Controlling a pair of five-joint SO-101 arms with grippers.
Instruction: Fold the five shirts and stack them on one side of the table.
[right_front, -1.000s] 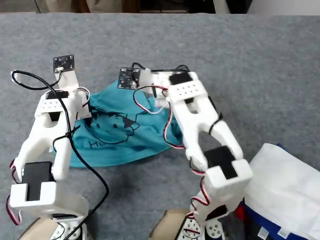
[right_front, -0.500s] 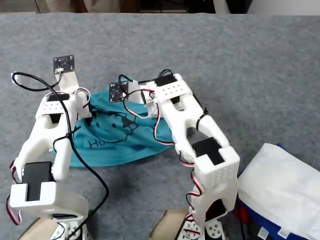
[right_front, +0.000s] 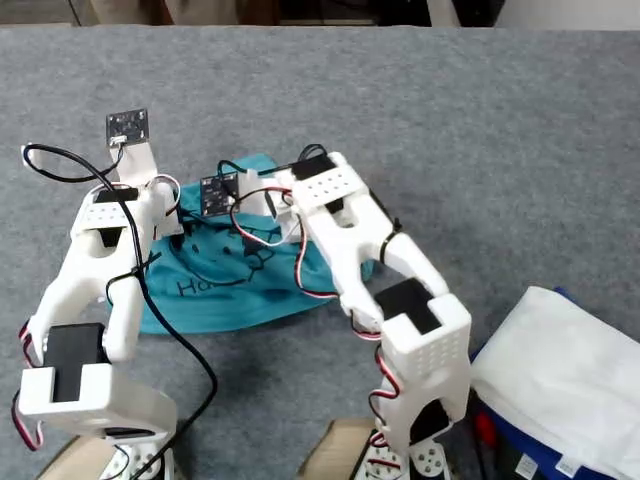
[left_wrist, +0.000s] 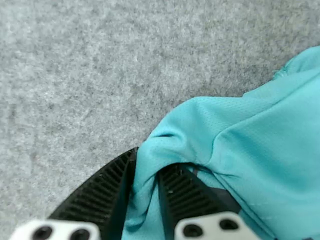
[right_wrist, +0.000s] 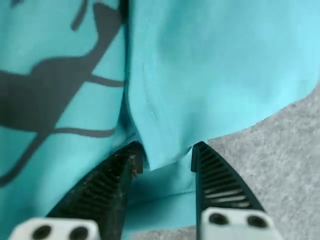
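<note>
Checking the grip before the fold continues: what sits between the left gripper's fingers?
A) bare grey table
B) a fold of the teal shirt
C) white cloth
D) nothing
B: in the left wrist view, the left gripper pinches a bunched fold of the teal shirt above the grey table.

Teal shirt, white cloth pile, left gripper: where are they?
teal shirt (right_front: 215, 303), high view, on its flat lower part below the print.
white cloth pile (right_front: 570, 365), high view, middle of its top.
left gripper (left_wrist: 148, 167), left wrist view, between the fingertips pinching the shirt.
</note>
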